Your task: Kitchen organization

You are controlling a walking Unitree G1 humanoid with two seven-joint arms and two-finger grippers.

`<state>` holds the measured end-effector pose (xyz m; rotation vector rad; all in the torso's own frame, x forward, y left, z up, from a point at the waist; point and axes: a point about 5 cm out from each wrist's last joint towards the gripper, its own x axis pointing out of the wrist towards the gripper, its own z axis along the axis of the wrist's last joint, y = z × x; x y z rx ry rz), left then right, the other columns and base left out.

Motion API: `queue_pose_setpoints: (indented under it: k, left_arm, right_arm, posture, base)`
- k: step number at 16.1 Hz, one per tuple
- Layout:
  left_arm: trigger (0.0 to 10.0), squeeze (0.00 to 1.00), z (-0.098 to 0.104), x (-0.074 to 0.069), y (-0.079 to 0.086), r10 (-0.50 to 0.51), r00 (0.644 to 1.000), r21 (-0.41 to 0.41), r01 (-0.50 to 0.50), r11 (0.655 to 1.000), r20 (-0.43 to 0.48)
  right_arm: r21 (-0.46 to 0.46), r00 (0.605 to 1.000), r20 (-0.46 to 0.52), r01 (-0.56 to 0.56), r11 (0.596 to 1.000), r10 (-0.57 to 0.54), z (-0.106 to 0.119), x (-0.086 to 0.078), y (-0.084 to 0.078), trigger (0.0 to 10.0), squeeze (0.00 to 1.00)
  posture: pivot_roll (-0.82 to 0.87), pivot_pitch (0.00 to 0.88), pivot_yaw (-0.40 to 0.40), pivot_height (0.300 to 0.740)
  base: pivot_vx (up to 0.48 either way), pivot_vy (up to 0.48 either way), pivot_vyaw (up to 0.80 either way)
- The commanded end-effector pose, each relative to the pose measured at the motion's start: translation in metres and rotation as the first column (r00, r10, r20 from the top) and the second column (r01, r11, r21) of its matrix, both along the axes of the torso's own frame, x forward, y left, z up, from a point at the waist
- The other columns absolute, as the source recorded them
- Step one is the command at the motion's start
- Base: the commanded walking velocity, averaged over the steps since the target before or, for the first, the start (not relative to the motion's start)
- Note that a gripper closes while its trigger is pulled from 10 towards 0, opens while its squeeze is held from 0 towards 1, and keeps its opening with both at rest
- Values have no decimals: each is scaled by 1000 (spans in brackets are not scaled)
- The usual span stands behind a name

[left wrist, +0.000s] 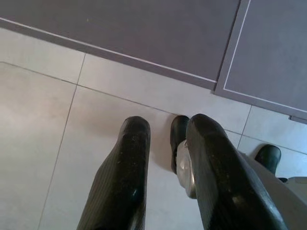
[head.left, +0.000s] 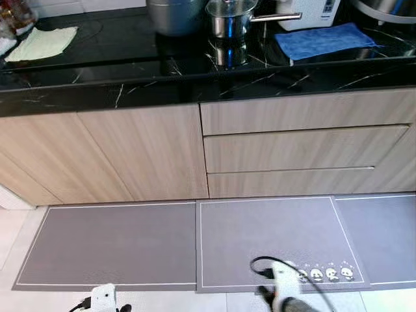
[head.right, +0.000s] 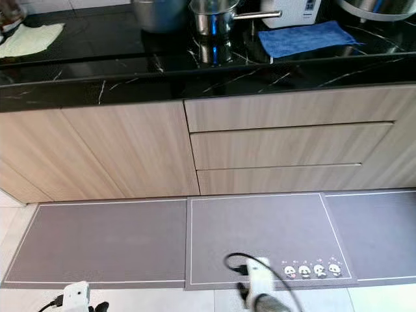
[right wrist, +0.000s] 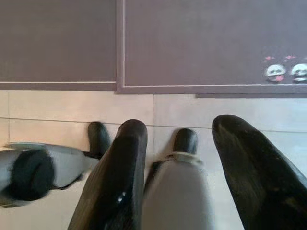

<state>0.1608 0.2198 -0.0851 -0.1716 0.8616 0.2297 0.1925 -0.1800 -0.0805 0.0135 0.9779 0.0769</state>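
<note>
On the black marble tabletop (head.left: 195, 71): steel saucepan (head.left: 231, 17) with glass lid at the back, big grey pot (head.left: 174, 16) just beside it, blue cloth (head.left: 324, 40) to the right, pale green cloth (head.left: 42, 43) far left. Below, wooden cabinet doors and drawers (head.left: 299, 149), grey mats (head.left: 195, 240) on tiled floor. Left claw (left wrist: 163, 167) and right claw (right wrist: 177, 163) hanging low, both spread, holding nothing.

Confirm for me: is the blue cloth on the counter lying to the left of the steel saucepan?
No. The blue cloth lies on the black countertop to the right of the steel saucepan, under its handle's end.
</note>
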Motion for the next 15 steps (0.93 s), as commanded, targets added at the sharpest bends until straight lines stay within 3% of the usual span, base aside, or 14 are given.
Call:
queue_pose_setpoints:
  k: [1, 4, 7, 10, 15]
  left_arm:
    - [10000, 0, -5, -11, 1, -8, 999, 6, 8, 1000, -45]
    - [10000, 0, -6, -13, 2, -2, 998, 5, 2, 1000, -56]
    - [10000, 0, -6, -15, 5, 12, 998, 5, -11, 1000, -58]
    - [10000, 0, -7, -20, 7, 11, 997, 10, -10, 1000, -73]
    - [10000, 0, -8, -22, 8, 15, 997, 11, -14, 1000, -82]
  right_arm:
    - [5, 999, -32, 12, 1000, -12, -4, -11, -9, 10000, 0]
    - [2, 999, -39, 22, 1000, -22, -5, -16, -18, 10000, 0]
    - [20, 999, -50, 4, 1000, -3, -10, -20, 3, 10000, 0]
    - [22, 998, -60, 6, 1000, -5, -12, -26, 1, 10000, 0]
    - [20, 998, -58, -27, 999, 28, -10, -20, 6, 10000, 0]
  posture:
    - [-119, 92, 100, 740]
    - [-113, 107, 102, 740]
    - [-98, 116, 95, 740]
    - [-93, 124, 96, 740]
    - [-77, 121, 83, 740]
  base:
    - [0, -375, 0]
    - [0, -376, 0]
    - [0, -377, 0]
    - [0, -377, 0]
    - [0, -376, 0]
